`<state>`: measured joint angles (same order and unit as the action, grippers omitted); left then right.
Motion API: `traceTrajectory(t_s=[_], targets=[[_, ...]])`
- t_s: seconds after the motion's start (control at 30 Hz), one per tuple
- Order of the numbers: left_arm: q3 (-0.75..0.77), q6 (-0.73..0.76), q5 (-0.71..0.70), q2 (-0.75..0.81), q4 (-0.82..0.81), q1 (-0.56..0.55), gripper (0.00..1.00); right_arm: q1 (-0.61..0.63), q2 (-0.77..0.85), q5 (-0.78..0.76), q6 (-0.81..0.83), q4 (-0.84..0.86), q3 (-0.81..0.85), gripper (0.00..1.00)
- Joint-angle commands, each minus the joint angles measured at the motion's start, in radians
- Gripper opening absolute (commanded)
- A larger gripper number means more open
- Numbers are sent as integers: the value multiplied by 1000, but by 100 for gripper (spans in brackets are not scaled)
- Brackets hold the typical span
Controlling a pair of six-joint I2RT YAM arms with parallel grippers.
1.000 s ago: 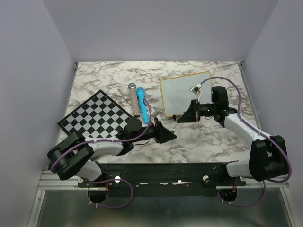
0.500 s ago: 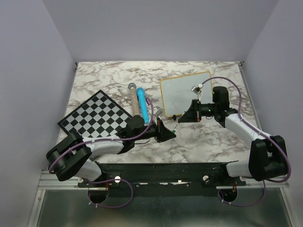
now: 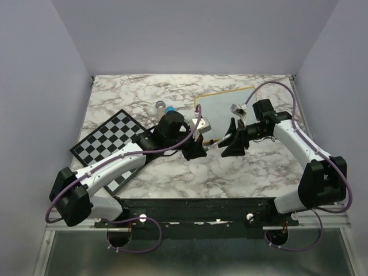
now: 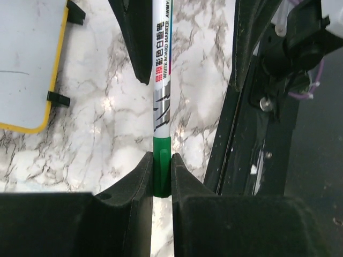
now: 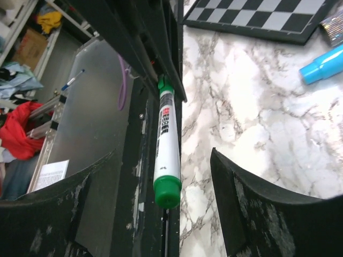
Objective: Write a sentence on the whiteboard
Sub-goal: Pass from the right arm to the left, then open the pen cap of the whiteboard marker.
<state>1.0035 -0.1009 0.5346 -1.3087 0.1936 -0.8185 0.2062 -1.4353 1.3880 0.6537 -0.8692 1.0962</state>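
Top external view: board unwritten, marker between 2 claws

Small rectangular white writing board with a yellow frame (image 3: pixel 225 108) lies flat toward the far right of the grey-veined marble table (image 3: pixel 259 167), its left edge partly hidden by the left arm. No green sentence can be read on it; the left wrist view shows only a faint thin stroke on the white surface.

Beside the board's near edge, over bare marble, a white-barrelled whiteboard marker with green at both ends (image 4: pixel 161 80) is held off the table. The left gripper (image 4: pixel 161 165) is clenched on 1 green end. The right gripper (image 5: pixel 165 155) stands released, its 2 fingers either side of the barrel and clear of it. Further left lie a black-and-white chessboard (image 3: pixel 106 141) and a bright blue cylinder (image 5: pixel 321 67).

The step in hand looks like readying the pen, by uncapping it or passing it between arms; which green end is the cap I cannot tell. Writing has not begun. Next, the cap must come off, 1 claw must grip the barrel firmly with the tip down, and the tip must reach the board's upper-left area with light, even pressure.
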Motion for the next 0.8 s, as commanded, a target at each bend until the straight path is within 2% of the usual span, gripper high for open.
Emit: traceTrajectory(t_s=[0.0, 0.1, 0.13, 0.17, 0.33, 0.43, 0.5, 0.53, 0.57, 0.6, 0.63, 0.67, 0.77], targets=[[26, 162, 73, -24, 244, 10, 0, -1, -66, 78, 339, -306, 31, 76], [-8, 123, 90, -20, 181, 10, 0, 1, -109, 136, 522, -459, 57, 75], [-22, 109, 93, -15, 129, 10, 0, -1, -125, 150, 585, -567, 66, 75], [-34, 71, 94, -5, 100, 10, 0, -1, -158, 163, 707, -624, 86, 75], [-161, -26, 114, 48, -139, 12, 0, 1, -191, 183, 724, -659, 94, 73], [-209, -52, 125, 74, -187, 12, 0, 1, -169, 167, 699, -627, 105, 74], [-233, -56, 119, 86, -187, 10, 0, 2, -134, 129, 510, -515, 97, 74], [-241, -65, 113, 91, -189, 10, 0, 2, -66, 99, 394, -291, 59, 74], [-250, -68, 102, 106, -212, 10, 0, 5, -15, 48, 65, -122, 19, 74], [-264, -74, 93, 114, -215, 12, 0, 16, 60, -92, -83, 54, -34, 76], [-273, -79, 85, 123, -224, 10, 0, 19, 181, -142, -191, 333, -155, 78], [-282, -91, 68, 144, -235, 10, 0, 21, 231, -165, -313, 401, -182, 79], [-333, -144, 36, 184, -321, 12, 0, 24, 271, -124, -370, 430, -180, 81]])
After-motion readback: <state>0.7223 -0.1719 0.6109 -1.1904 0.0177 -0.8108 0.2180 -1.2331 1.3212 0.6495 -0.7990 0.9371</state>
